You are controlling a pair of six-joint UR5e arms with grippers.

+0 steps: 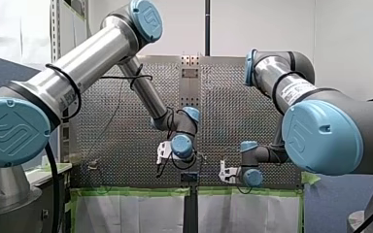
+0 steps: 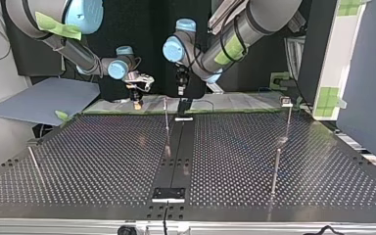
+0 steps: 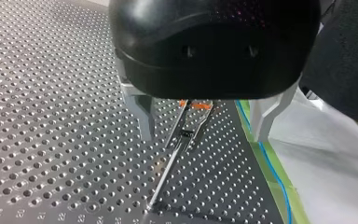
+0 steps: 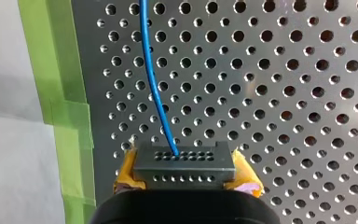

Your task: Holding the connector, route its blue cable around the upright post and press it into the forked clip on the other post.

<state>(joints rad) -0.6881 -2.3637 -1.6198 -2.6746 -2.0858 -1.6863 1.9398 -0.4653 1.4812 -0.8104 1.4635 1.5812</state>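
In the right wrist view my right gripper is shut on a dark grey connector, yellow pads on both sides. Its blue cable runs ahead over the perforated plate. In the top view that gripper hangs at the far edge, left of centre. My left gripper is open, its pale fingers wide apart. A thin post with a forked, orange-marked top stands between them, untouched. The top view shows this gripper just behind a slim upright post.
Green tape edges the perforated table. The blue cable lies along that tape beside my left gripper. More thin posts stand at the top view's right and left. A dark strip runs down the middle.
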